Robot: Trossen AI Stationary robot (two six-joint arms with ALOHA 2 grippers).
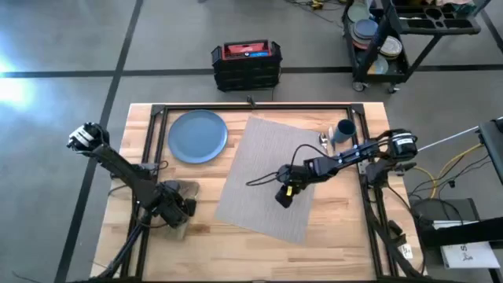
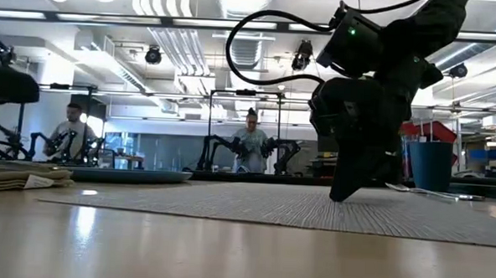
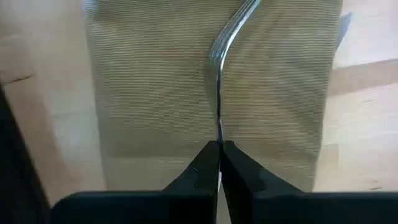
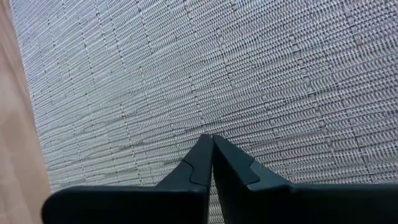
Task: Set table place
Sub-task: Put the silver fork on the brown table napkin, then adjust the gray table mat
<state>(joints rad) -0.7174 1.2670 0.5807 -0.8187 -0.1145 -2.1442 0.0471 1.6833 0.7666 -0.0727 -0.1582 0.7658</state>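
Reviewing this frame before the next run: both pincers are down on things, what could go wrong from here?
1. The left pincer is shut on the fork near its neck over the napkin; so thin a grip may let it swivel or slip.
2. The right pincer, shut, presses on the placemat, which lies skewed; dragging could bunch it or push it toward the plate.

Black crate [image 1: 246, 64], dish cart [image 1: 385, 39], two people [image 2: 250, 143].
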